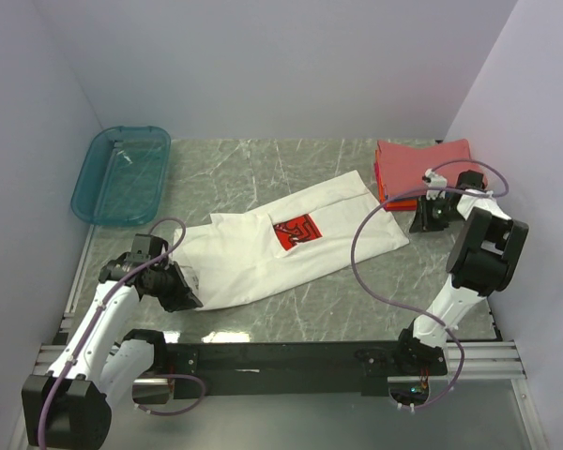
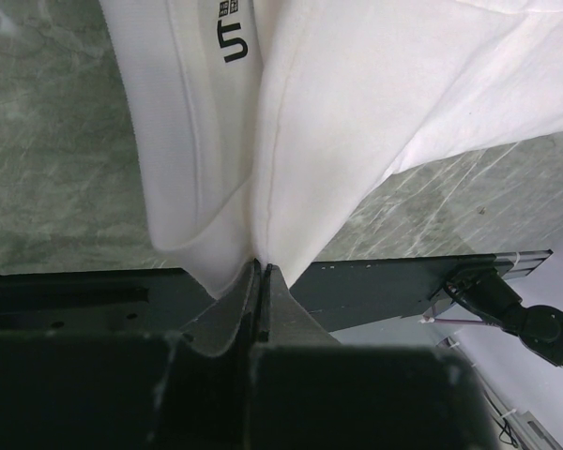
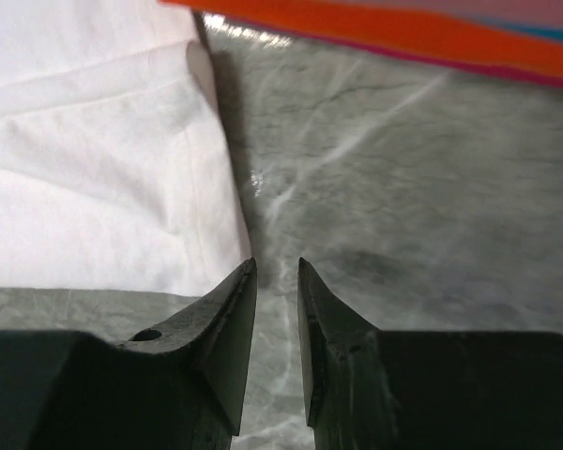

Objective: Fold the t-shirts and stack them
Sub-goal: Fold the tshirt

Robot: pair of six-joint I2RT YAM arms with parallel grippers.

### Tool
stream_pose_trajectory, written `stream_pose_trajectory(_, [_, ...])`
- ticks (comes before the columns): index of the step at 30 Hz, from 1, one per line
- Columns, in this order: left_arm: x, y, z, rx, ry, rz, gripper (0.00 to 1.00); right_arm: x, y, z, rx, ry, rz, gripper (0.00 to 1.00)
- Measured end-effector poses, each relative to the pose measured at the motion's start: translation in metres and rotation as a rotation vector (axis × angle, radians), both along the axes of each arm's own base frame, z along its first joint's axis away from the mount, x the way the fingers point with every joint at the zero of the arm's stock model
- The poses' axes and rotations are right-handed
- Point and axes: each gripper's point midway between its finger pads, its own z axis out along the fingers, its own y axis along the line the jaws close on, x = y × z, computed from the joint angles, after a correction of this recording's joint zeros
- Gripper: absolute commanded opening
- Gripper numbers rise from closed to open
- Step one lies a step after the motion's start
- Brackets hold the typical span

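"So, how far along are the shirts?"

"Going by the top external view, I'd call it partway. A stack of folded tees (image 1: 422,167), coral-red on top with orange under it, sits at the far right of the table (image 1: 291,323). The white tee (image 1: 291,246) with the red chest print lies diagonally across the middle, its far end right beside that stack. To me it looks narrowed into a long strip, but it isn't folded down to a packet and it isn't stacked. The teal bin (image 1: 122,173) sits at far left, well apart from the shirts."

"And your arms?"

"My left arm (image 1: 103,309) is bent low and reaches to the tee's near-left end, with the left end effector (image 1: 190,295) on the cloth. My right arm (image 1: 483,248) rises to a high elbow. From there it reaches to the far side, with the right end effector (image 1: 430,217) tipped down near the stack."

"Does the left wrist confirm a grip?"

"Yes. The fingers are together, clamped on a bunched edge of the white fabric. Some printed lettering shows on the cloth beyond."

"Right wrist?"

"Fingers a little apart, nothing between them, only bare table. The tee's edge lies just to their left, and the stack's orange and blue edges are beyond."
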Motion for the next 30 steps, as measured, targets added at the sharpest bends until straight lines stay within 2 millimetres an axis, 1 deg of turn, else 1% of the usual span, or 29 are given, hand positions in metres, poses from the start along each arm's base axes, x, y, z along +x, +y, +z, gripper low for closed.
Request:
stream_pose_trajectory(3, [0.0,0.0,0.001,0.0,-0.006,0.0,0.01,0.007,-0.009,0.018,-0.037,-0.053,-0.027,0.32])
stream_pose_trajectory(4, [0.0,0.0,0.001,-0.001,-0.008,0.0,0.01,0.008,-0.01,0.02,-0.038,-0.058,-0.029,0.32])
stream_pose_trajectory(6, [0.0,0.0,0.001,-0.001,-0.01,0.0,0.01,0.011,-0.009,0.025,-0.03,-0.069,-0.023,0.32])
stream_pose_trajectory(9, [0.0,0.0,0.001,-0.001,-0.012,0.0,0.0,0.01,-0.002,0.027,0.008,-0.06,0.002,0.33])
stream_pose_trajectory(12, [0.001,0.0,0.003,-0.002,-0.02,0.0,0.0,0.008,0.006,0.018,0.049,-0.029,0.029,0.34])
stream_pose_trajectory(17, [0.0,0.0,0.003,-0.003,-0.023,0.003,0.01,-0.005,0.018,-0.008,0.116,0.063,0.057,0.35])
stream_pose_trajectory(19, [0.0,0.0,0.003,-0.004,-0.024,0.003,0.0,-0.009,0.023,-0.016,0.139,0.092,0.067,0.35])
stream_pose_trajectory(25, [0.0,0.0,0.003,-0.005,-0.021,0.009,0.0,-0.011,0.033,-0.016,0.172,0.101,0.101,0.35])
stream_pose_trajectory(30, [0.001,0.0,0.003,-0.006,-0.019,0.013,0.0,-0.011,0.035,-0.016,0.176,0.102,0.109,0.31])
